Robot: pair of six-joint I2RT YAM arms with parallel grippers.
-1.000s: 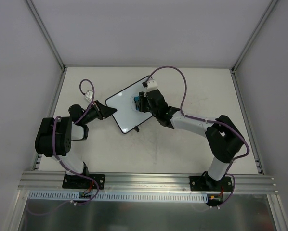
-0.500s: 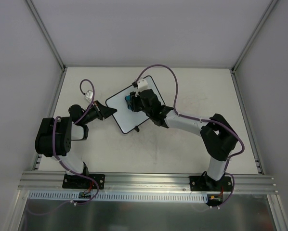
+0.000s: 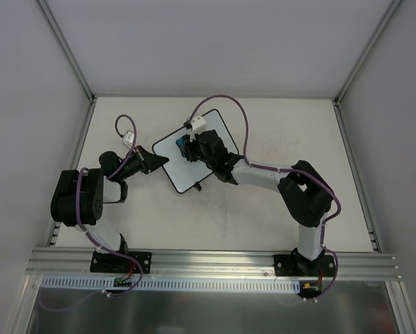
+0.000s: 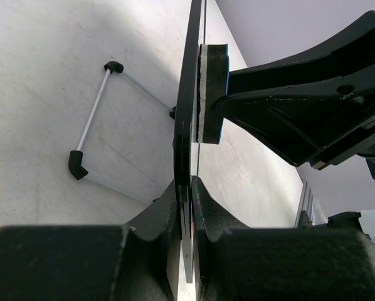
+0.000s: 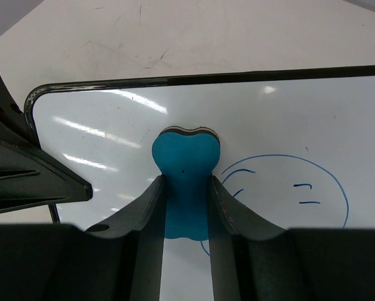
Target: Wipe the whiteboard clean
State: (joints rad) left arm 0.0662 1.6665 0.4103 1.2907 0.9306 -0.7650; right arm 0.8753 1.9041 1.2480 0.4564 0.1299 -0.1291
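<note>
The whiteboard (image 3: 177,161) lies tilted at the table's middle, white with a thin black frame; it also shows in the right wrist view (image 5: 288,125) and edge-on in the left wrist view (image 4: 189,100). A blue circular doodle (image 5: 338,188) is on it. My left gripper (image 3: 159,160) is shut on the board's left edge (image 4: 191,194). My right gripper (image 3: 187,148) is shut on the blue bone-shaped eraser (image 5: 186,169), which presses flat on the board just left of the doodle. The eraser also shows in the left wrist view (image 4: 214,94).
The board's wire stand with two black feet (image 4: 78,164) rests on the table behind the board. Aluminium rails (image 3: 76,160) border the table at left and right, with white walls beyond. The right arm (image 3: 277,177) stretches across the table's middle.
My right gripper has slid the eraser leftward across the board, toward the left gripper. The left gripper and the board have stayed put.
</note>
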